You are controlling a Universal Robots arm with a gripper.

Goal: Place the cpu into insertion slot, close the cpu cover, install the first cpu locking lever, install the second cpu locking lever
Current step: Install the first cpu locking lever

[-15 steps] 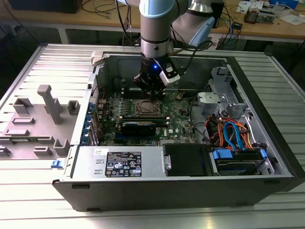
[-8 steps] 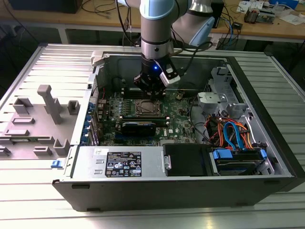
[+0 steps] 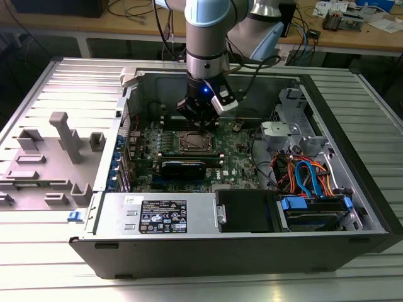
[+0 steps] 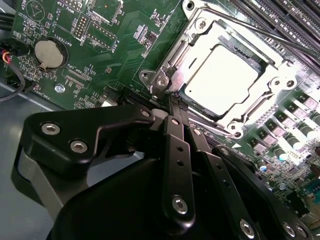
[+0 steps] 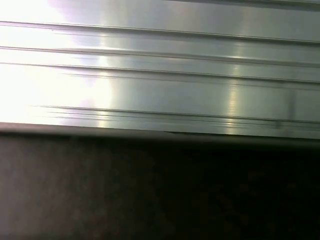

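End effector (image 4: 176, 102) fingertips sit pressed together with nothing between them, tips down at one corner of the insertion slot (image 4: 227, 75), touching or just beside the thin locking lever (image 4: 250, 27) hardware there; whether they actually bear on it cannot be told. Seated in the slot is the cpu (image 4: 222, 75), its pale metal top showing through the window of the cpu cover (image 4: 272, 85), which lies flat over it. The main risk, judged from this pose, is a slip: the narrow tips could skid off the smooth metal rim onto the green motherboard (image 4: 100, 50), scraping small parts or the round coin battery (image 4: 48, 53), or press the cover unevenly onto the chip. In the exterior view the arm (image 3: 206, 38) reaches steeply down into the open computer case (image 3: 352, 157); free room lies above, while memory slots crowd the far side, a black card (image 3: 182, 167) stands just near of the socket, and bundled cables (image 3: 305, 176) lie well to the exterior view's right. The case rests on a ribbed metal tabletop (image 3: 38, 251).
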